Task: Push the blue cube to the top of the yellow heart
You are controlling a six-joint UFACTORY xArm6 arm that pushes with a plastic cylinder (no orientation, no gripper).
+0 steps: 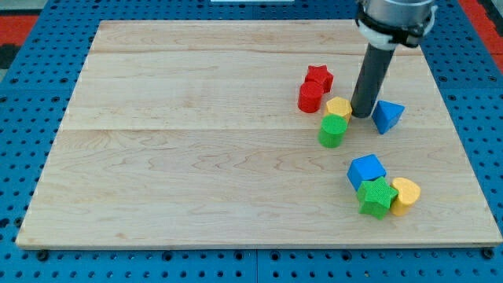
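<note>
The blue cube point(366, 170) lies at the lower right of the wooden board point(196, 157). It touches a green star point(377, 197) just below it. The yellow heart point(405, 195) lies right of the star and down-right of the cube. My tip point(361, 115) stands well above the cube, between a small yellow block point(339, 108) on its left and a blue triangular block point(387, 115) on its right.
A green cylinder-like block point(333, 130) sits just below the small yellow block. A red star point(319, 77) and a red cylinder-like block point(310, 97) lie up-left of my tip. The board's right edge runs close to the heart.
</note>
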